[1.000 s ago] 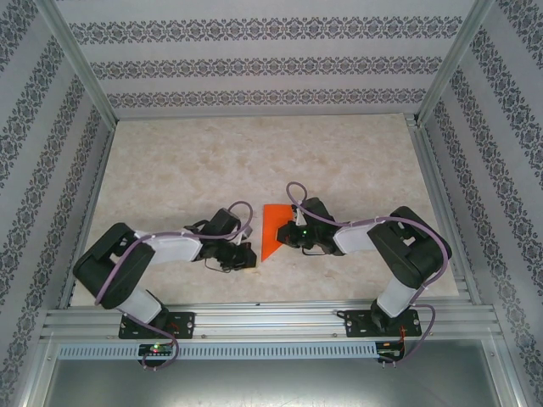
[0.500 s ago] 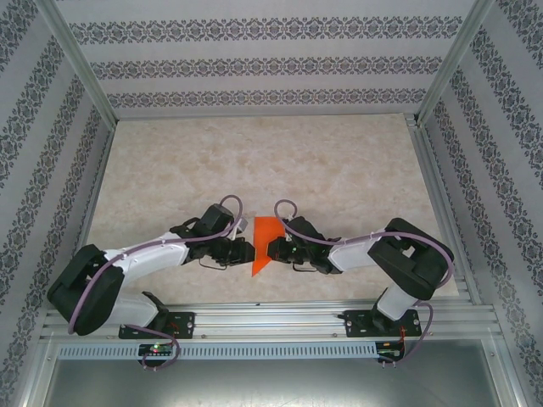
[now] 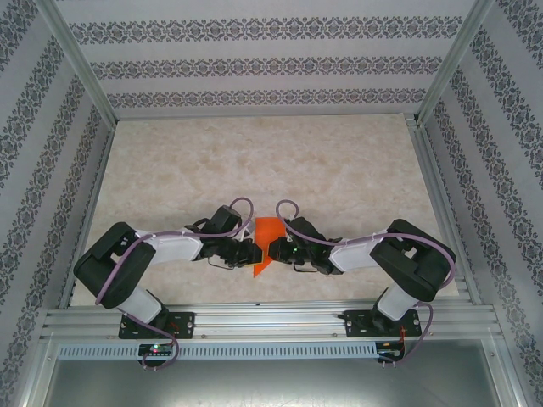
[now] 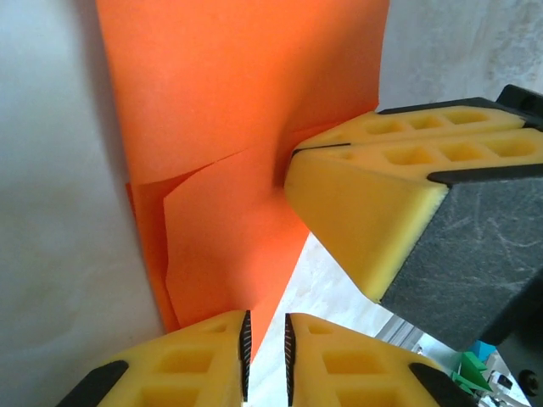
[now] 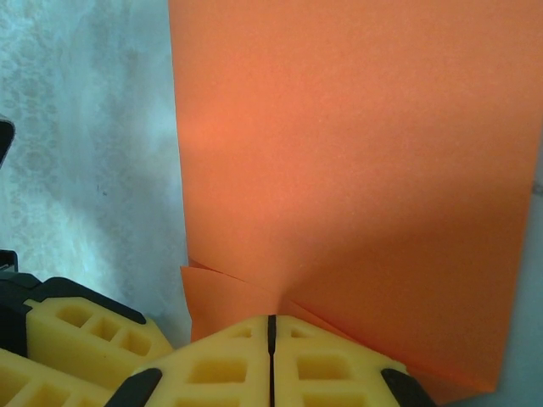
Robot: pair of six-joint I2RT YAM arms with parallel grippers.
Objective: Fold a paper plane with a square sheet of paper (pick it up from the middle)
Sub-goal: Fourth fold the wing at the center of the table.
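Your right gripper (image 5: pixel 271 322) pinched shut on the orange-red paper sheet (image 5: pixel 356 170), 6 o'clock on the table (image 3: pixel 170 161), your left gripper (image 4: pixel 265 326) barely parted at its edge

The square sheet of paper (image 5: pixel 339 170) is thin, matt and sharply creased. The yellow finger pads (image 4: pixel 365 220) look like dull moulded foam. The tabletop (image 3: pixel 254 161) is smooth and marble-patterned, and the frame rails (image 3: pixel 271 320) are brushed metal.

Likely a lab enclosure: aluminium frame (image 3: pixel 254 320), patterned walls (image 3: pixel 254 68), marbled table (image 3: pixel 254 161).
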